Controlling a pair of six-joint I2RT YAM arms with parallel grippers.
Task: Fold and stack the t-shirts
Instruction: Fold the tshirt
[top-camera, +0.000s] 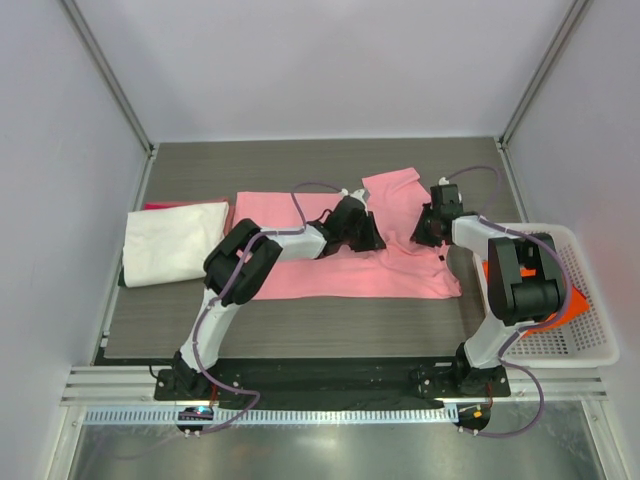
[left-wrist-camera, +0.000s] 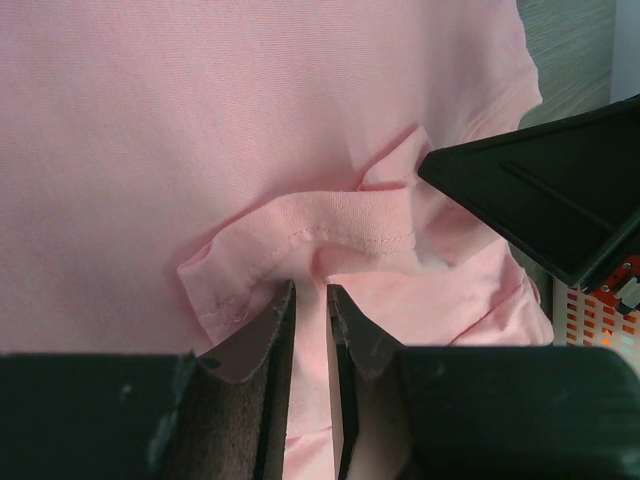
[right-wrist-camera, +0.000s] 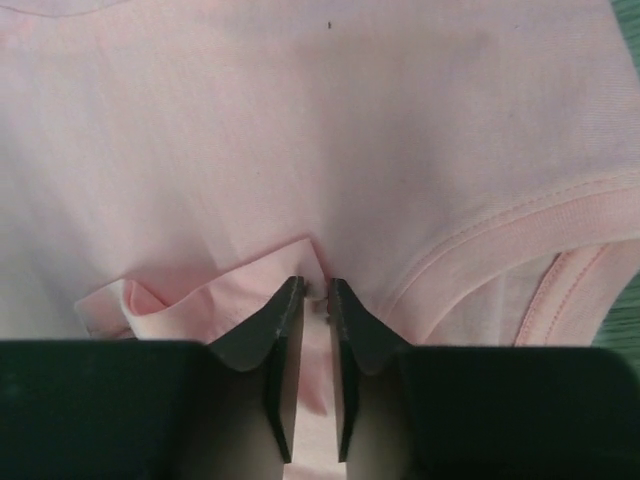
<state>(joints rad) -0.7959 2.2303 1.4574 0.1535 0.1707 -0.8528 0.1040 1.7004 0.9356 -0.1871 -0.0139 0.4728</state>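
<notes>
Pink t-shirt (top-camera: 350, 275) spread flat, wrinkled; left pincer (left-wrist-camera: 311, 292), right pincer (right-wrist-camera: 310, 287) each closing on fabric fold.

Free room: bare table (top-camera: 300, 325) near & far of pink t-shirt (top-camera: 330, 278). Obstacles: cream t-shirt (top-camera: 172, 242) at L, basket (top-camera: 592, 332) at R. Left gripper (top-camera: 374, 240) and right gripper (top-camera: 420, 237) close together; narrow gap betw. them.

Centre of frame: pink t-shirt (top-camera: 340, 272) spread across the dark table (top-camera: 300, 325), rumpled at its upper right. Down on that rumpled part, near each other: left gripper (top-camera: 370, 236) and right gripper (top-camera: 427, 230). Left of frame: folded cream-white t-shirt (top-camera: 175, 243), a sliver of red cloth (top-camera: 160, 206) at its top edge. Right of frame: white mesh basket (top-camera: 590, 345), orange cloth (top-camera: 572, 305) inside.
</notes>
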